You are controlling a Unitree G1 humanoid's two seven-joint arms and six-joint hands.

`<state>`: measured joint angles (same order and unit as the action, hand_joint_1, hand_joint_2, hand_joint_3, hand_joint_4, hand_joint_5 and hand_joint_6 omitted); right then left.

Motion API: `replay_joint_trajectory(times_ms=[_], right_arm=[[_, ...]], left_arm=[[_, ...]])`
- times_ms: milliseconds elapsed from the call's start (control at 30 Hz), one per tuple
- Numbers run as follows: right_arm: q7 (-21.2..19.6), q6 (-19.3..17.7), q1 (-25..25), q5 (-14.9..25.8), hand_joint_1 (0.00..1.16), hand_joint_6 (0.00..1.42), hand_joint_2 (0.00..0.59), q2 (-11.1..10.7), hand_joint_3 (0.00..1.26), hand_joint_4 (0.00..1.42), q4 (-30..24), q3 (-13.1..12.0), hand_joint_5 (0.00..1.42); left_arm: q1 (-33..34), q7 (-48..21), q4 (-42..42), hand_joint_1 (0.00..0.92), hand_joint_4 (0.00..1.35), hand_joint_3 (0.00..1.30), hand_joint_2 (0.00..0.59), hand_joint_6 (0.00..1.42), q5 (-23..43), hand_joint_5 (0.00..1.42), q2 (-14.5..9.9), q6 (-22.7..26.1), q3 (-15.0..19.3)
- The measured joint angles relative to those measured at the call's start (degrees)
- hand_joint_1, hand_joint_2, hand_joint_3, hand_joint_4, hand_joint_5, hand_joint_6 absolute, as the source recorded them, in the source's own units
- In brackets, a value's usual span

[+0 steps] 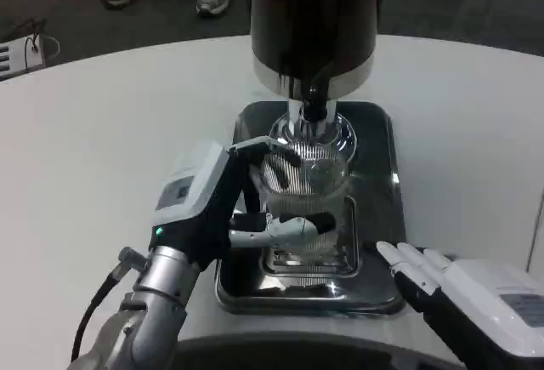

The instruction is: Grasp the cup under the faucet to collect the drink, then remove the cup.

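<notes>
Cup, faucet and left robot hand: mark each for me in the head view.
Cup [316, 185]: head view, on its clear ribbed wall.
Faucet [314, 96]: head view, on the dark spout above the cup.
Left robot hand [246, 208]: head view, mid-hand, fingers wrapped round the cup.

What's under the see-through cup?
The cup, held by the left hand, sits over a metal grille in the shiny tray. The fingers cover part of the cup's base.

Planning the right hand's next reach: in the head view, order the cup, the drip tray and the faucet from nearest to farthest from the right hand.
1. Drip tray: its near right corner lies just left of the right hand.
2. Cup: on the tray's middle, gripped by the left hand.
3. Faucet: above the cup, at the dispenser's base, farthest back.
</notes>
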<state>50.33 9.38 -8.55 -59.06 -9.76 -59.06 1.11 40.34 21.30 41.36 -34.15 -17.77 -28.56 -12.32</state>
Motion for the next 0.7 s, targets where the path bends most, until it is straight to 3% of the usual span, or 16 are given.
replay_joint_trajectory(times_ms=[267,700], right_arm=[[0.0,0.0,-0.2,1.4,0.55,0.00,0.444,-0.1,0.03,0.00,0.0,-0.4,0.00],[0.0,1.5,0.8,2.1,0.54,0.00,0.444,-1.9,0.04,0.00,0.0,0.5,0.00]], left_arm=[[-0.3,-0.1,-1.6,0.220,0.27,0.40,0.031,0.90,0.0,0.56,-0.1,1.1,-0.1],[-2.2,-2.4,-5.1,0.165,0.17,0.28,0.017,0.75,1.7,0.45,-1.2,1.3,0.0]])
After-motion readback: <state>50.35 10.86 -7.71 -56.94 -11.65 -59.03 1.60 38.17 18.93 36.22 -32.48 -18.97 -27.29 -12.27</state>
